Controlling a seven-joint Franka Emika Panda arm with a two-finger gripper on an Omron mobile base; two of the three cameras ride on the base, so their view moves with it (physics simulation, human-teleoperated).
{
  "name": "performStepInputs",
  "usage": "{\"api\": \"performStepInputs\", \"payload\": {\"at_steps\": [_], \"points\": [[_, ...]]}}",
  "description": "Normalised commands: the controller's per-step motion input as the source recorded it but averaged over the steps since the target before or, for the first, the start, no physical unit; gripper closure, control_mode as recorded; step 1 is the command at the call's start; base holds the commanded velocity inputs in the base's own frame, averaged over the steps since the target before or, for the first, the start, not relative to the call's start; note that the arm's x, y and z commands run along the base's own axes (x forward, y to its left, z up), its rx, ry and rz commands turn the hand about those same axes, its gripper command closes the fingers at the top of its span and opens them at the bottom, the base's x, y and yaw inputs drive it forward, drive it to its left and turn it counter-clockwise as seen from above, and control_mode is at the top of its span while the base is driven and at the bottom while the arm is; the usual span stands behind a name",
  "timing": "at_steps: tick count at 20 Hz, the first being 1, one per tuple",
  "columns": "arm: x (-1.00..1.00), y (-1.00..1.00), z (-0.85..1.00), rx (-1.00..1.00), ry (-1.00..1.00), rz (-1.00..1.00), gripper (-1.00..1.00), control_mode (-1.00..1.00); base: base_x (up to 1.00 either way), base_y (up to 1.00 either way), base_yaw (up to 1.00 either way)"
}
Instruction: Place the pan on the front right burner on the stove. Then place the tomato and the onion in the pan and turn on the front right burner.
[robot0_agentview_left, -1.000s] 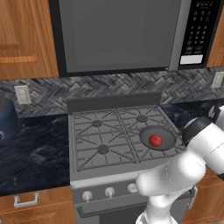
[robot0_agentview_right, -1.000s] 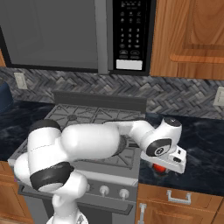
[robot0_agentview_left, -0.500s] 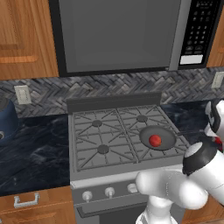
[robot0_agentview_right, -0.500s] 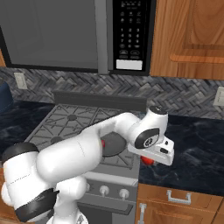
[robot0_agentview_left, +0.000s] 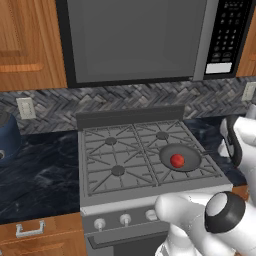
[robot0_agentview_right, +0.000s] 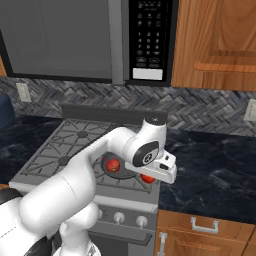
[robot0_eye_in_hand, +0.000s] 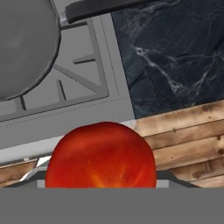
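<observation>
While hand (robot0_agentview_right: 150, 178) grips onion (robot0_eye_in_hand: 100, 155), tomato (robot0_agentview_left: 176, 160) sits in pan (robot0_agentview_left: 191, 154).

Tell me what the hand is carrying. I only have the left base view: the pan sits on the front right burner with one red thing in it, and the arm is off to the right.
Observer: In the hand view, the hand grips a round red-orange item.
Operator: Is it over the pan yet?
Observer: No. The right base view puts the hand by the front right corner of the stove, beside the pan and not above it.
Operator: Anything between them?
Observer: In the hand view, bare grate bars lie between the item and the pan's rim.
</observation>
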Motion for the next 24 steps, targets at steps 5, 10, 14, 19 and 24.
{"api": "performStepInputs", "payload": {"at_steps": [5,10,14,19,24], "points": [[0.11,0.46,0.01,0.0,0.0,0.02,1.0,-1.0,0.0,0.0,0.0],[0.33,0.38,0.02,0.01,0.0,0.01,1.0,-1.0,0.0,0.0,0.0],[0.37,0.35,0.02,0.01,0.0,0.01,1.0,-1.0,0.0,0.0,0.0],[0.33,0.36,0.0,0.01,0.0,0.01,1.0,-1.0,0.0,0.0,0.0],[0.37,0.33,0.0,0.0,0.0,0.0,1.0,-1.0,0.0,0.0,0.0]]}}
